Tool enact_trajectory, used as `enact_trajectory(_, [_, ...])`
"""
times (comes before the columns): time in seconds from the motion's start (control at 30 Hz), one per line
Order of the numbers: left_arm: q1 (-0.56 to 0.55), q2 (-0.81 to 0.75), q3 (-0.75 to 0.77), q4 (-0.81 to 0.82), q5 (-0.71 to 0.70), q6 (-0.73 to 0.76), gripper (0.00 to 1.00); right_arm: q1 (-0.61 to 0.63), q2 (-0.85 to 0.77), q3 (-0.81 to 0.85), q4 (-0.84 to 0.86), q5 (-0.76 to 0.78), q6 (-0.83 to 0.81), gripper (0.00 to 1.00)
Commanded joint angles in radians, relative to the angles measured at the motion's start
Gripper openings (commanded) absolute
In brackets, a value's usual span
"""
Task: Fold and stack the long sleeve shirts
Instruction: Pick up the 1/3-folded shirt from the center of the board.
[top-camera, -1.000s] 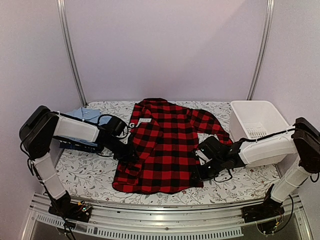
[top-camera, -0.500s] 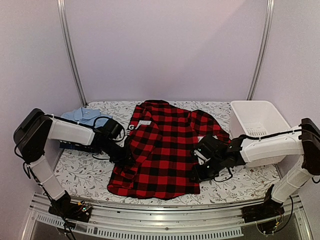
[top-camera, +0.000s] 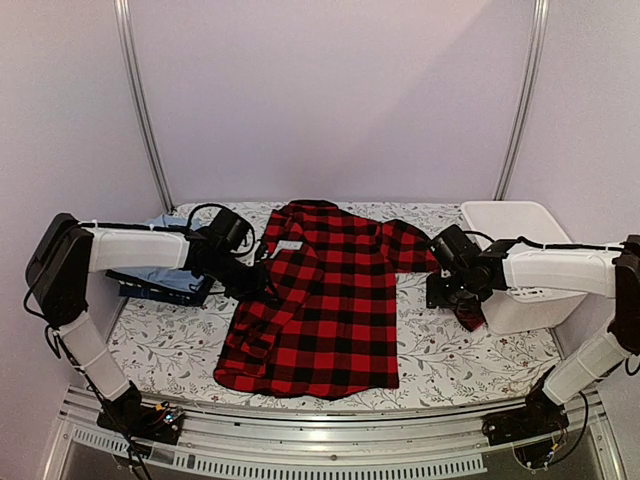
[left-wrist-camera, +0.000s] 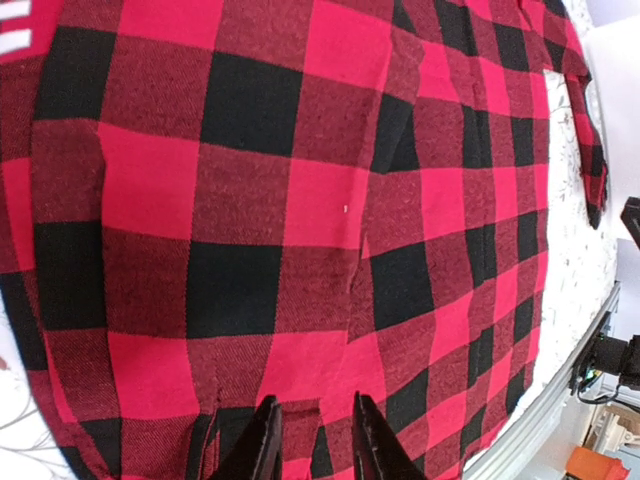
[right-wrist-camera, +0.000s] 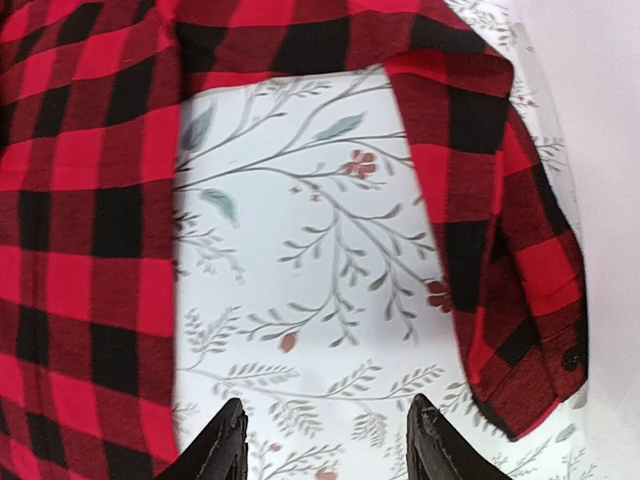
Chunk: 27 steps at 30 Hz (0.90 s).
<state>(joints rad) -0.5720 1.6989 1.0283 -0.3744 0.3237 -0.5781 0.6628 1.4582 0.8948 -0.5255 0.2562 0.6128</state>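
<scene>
Looking down from the top camera, I see the flannel shirt (top-camera: 325, 300) spread across the middle of the tabletop (top-camera: 470, 360), collar toward the far edge and hem toward the near edge. It is not yet folded, as far as I can judge. The light blue shirt (top-camera: 165, 228) sits by the left edge as a small folded pile on the dark navy garment (top-camera: 150, 290), so I take those two as done. My left pincer (top-camera: 258, 288) hangs over the flannel's left edge. My right pincer (top-camera: 445, 290) hangs near the right sleeve (top-camera: 468, 312), just beside the white basket (top-camera: 510, 225).

From my left wrist, checked cloth fills the picture. My jaws stand nearly together, and nothing is caught between them, so I judge I have hold of nothing.

From my right wrist, my jaws stand well apart with nothing between them. They hover over bare flowered tabletop between the shirt's body and the right sleeve, whose cuff lies out to the side.

What is left, I reckon, is to bring the right sleeve in, fold the body, and set it on the pile at the left.
</scene>
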Motion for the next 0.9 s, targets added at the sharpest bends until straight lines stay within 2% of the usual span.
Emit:
enact_trajectory(0.0, [-0.009, -0.014, 0.038, -0.020, -0.003, 0.025, 0.24, -0.040, 0.078, 0.016, -0.038, 0.152, 0.017, 0.53])
enact_trajectory(0.57, [-0.009, -0.018, 0.023, 0.008, 0.020, 0.019, 0.24, -0.089, 0.212, -0.056, 0.081, 0.236, 0.087, 0.49])
enact_trajectory(0.67, [-0.010, -0.018, 0.023, 0.009, 0.019, 0.017, 0.24, -0.089, 0.235, -0.047, 0.084, 0.238, 0.087, 0.39])
enact_trajectory(0.77, [-0.010, -0.021, 0.021, 0.011, 0.021, 0.016, 0.24, -0.089, 0.235, -0.007, 0.057, 0.253, 0.070, 0.13])
enact_trajectory(0.87, [-0.010, -0.025, 0.019, 0.012, 0.023, 0.015, 0.24, -0.080, 0.233, 0.078, 0.009, 0.265, 0.039, 0.00])
